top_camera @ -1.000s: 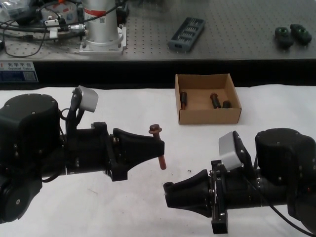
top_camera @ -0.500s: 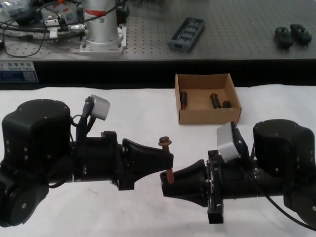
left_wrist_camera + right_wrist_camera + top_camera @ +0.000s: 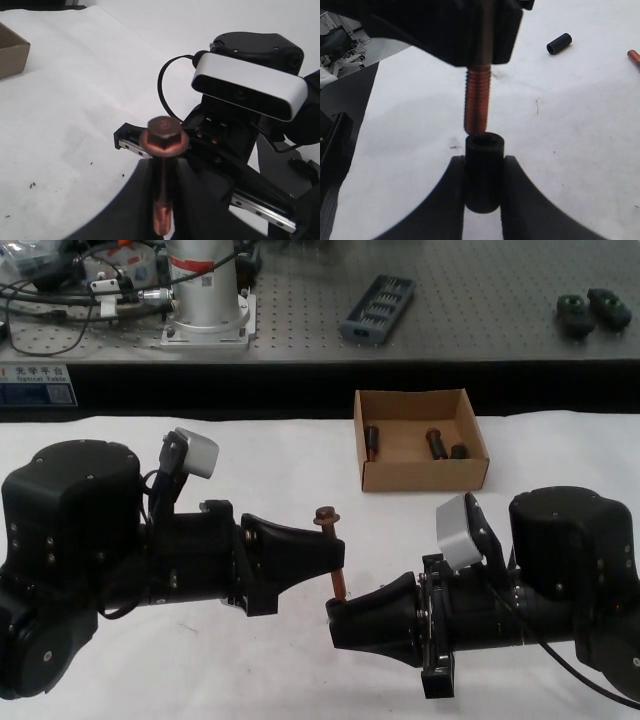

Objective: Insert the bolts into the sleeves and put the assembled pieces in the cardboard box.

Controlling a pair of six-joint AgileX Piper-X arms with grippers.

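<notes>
Copper-coloured and shiny, the bolt [image 3: 162, 175] stands straight up with its head on top. The left gripper [image 3: 337, 560] pinches it tight between its two fingers. The right gripper [image 3: 484, 182] is closed around a black sleeve [image 3: 484, 165], and the sleeve's hole faces up. The bolt's screw end hangs right over that hole (it is just at the rim, and I cannot tell if it touches). Both are held above the white cloth [image 3: 300, 455], between the two arms. The cardboard box [image 3: 425, 476] sits farther back and has three dark pieces [image 3: 436, 443] inside. Another sleeve [image 3: 559, 43] lies loose on the cloth, and the tip of a second bolt [image 3: 634, 57] is near it.
</notes>
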